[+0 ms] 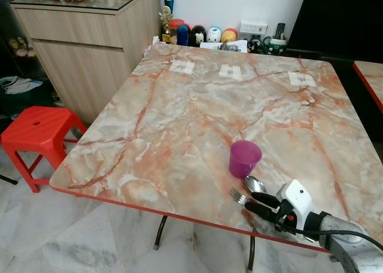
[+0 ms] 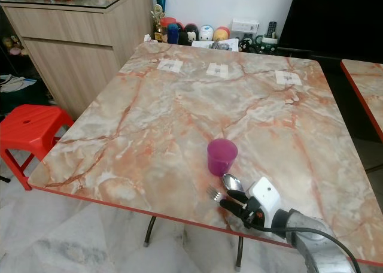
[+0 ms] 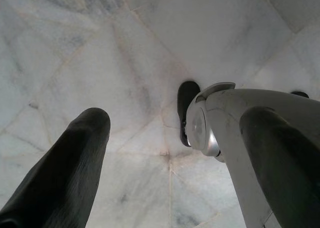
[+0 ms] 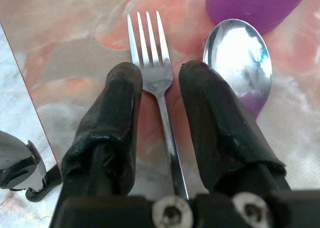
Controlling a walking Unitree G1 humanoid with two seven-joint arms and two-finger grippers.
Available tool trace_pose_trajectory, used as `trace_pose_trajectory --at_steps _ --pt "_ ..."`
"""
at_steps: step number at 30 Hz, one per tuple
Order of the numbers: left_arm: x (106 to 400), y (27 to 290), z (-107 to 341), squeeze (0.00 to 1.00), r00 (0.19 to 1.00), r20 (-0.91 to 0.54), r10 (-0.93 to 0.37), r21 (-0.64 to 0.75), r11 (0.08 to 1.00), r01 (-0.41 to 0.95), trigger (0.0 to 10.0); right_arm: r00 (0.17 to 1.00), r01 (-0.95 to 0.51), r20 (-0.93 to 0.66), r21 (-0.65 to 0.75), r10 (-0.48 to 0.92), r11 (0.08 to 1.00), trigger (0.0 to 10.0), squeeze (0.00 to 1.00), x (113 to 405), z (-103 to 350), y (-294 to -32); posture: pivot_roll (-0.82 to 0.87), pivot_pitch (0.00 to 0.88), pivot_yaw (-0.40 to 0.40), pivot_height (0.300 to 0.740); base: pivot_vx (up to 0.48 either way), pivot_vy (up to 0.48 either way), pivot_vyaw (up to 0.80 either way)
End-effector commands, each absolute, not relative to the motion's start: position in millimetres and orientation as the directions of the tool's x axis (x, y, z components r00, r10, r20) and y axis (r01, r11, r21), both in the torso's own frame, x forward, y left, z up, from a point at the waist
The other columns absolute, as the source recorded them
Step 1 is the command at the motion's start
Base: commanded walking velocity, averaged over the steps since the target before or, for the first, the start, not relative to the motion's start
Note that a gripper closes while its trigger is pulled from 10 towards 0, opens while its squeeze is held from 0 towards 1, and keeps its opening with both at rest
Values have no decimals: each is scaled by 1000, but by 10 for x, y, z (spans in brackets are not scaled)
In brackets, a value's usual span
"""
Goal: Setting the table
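Note:
A purple cup [image 1: 245, 157] stands upright near the front edge of the marble table [image 1: 179, 105]. Just in front of it lie a metal spoon [image 1: 255, 184] and a fork [image 1: 237, 195], side by side. My right gripper [image 1: 251, 201] rests low over them at the table's front right. In the right wrist view its fingers [image 4: 117, 108] stand open astride the fork's [image 4: 150, 63] handle, with a gap on each side, and the spoon [image 4: 239, 58] lies partly under one finger. My left gripper [image 3: 175, 123] hangs open over the tiled floor.
A red plastic stool [image 1: 36, 129] stands by the table's left side, below a wooden cabinet [image 1: 78, 45]. Jars and small toys [image 1: 203, 33] crowd the table's far edge, with three white cards [image 1: 230, 71] in front of them. A second table's corner [image 1: 371, 75] is at the right.

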State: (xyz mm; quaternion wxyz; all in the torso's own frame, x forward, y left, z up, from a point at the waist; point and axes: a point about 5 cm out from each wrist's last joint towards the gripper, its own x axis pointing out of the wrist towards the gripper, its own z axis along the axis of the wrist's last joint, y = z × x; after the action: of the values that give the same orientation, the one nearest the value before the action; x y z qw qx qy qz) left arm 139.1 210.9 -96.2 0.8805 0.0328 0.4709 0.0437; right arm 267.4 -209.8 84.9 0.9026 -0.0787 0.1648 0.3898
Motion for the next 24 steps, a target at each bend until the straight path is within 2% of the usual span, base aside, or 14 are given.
trace_pose_trajectory --at_steps 1,16,24 --pt "1307 2024 -1011 0 519 -852 67 61 998 -29 10000 626 -742 -368 -11 688 670 10000 0 2661 837 -2099 38 100 -8 740 0 0 0" --pt "1299 2026 -1014 0 517 -853 66 56 998 -34 10000 557 -788 -418 5 718 615 10000 0 2507 891 -2189 24 107 -14 740 0 0 0" --pt "1296 2024 -1015 0 516 -854 65 55 998 -34 10000 574 -773 -428 -2 698 635 10000 0 2507 852 -2227 26 109 -15 740 0 0 0"
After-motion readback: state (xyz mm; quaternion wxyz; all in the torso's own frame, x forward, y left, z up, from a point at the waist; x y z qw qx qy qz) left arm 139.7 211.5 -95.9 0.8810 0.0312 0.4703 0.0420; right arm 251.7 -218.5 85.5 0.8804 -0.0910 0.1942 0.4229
